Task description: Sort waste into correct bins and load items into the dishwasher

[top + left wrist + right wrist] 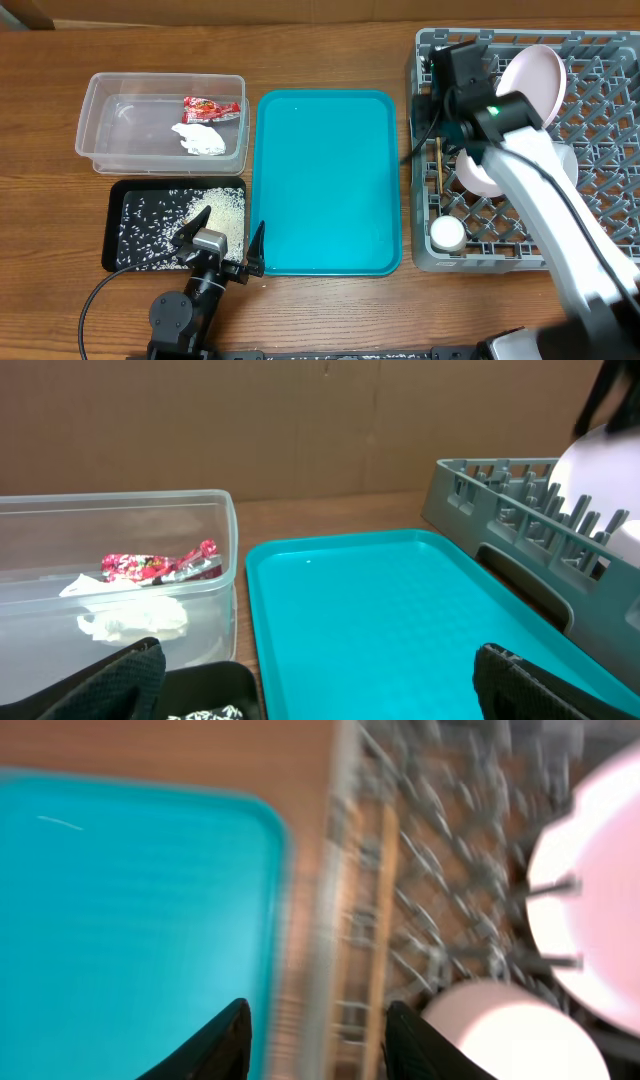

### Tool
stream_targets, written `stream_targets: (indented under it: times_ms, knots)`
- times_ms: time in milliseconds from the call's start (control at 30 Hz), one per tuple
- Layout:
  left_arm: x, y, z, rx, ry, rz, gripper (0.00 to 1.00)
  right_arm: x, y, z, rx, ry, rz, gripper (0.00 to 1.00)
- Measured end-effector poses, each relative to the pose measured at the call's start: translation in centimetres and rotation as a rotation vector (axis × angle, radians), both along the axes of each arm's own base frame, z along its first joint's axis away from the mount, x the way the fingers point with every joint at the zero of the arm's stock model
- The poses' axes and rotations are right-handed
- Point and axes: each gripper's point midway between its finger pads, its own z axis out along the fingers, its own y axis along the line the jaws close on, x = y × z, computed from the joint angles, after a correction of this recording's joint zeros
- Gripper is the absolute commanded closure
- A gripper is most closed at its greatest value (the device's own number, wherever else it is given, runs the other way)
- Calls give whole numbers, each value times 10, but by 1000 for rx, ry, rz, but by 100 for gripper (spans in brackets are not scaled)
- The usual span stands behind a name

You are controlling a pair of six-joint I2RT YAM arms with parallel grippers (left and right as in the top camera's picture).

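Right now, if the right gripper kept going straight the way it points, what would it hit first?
Probably the left wall of the large grey plastic dish rack, beside the thin wooden chopsticks inside it; blur leaves depth unclear.

The left arm (180,318) is sitting low at seven o'clock in the overhead view, with the left gripper (226,235) pointing toward twelve and its fingers standing wide apart. The right arm (545,190) is stretching from five o'clock toward one, and the right gripper (315,1045) is holding its fingers parted, gripping nothing.
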Motion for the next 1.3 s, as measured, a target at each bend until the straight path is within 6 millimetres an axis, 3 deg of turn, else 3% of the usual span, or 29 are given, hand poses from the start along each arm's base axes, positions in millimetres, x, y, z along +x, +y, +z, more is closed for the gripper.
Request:
stream_targets:
  times_ms: [67,133,167,200,333,467,600,933,1133,1300]
  knots:
    - [0,0,0,0,0,0,0,-16,19,42,58,-94,62,44]
    - [0,0,0,0,0,0,0,-40,33,83,116,-179,122,28]
    - [0,0,0,0,0,0,0,-53,38,100,140,-213,150,18]
    - [0,0,0,0,0,0,0,-67,41,115,160,-243,177,0]
    - [0,0,0,0,0,0,0,-112,43,147,206,-295,254,0]
    - [0,0,0,0,0,0,0,-142,48,157,260,-289,326,0]
    - [0,0,0,0,0,0,0,-158,56,166,327,-293,395,0]
    - [0,0,0,0,0,0,0,-164,66,161,359,-247,440,0]
    - [0,0,0,0,0,0,0,-163,52,147,290,-213,381,0]
    - [0,0,0,0,0,0,0,-166,24,162,236,-303,292,0]
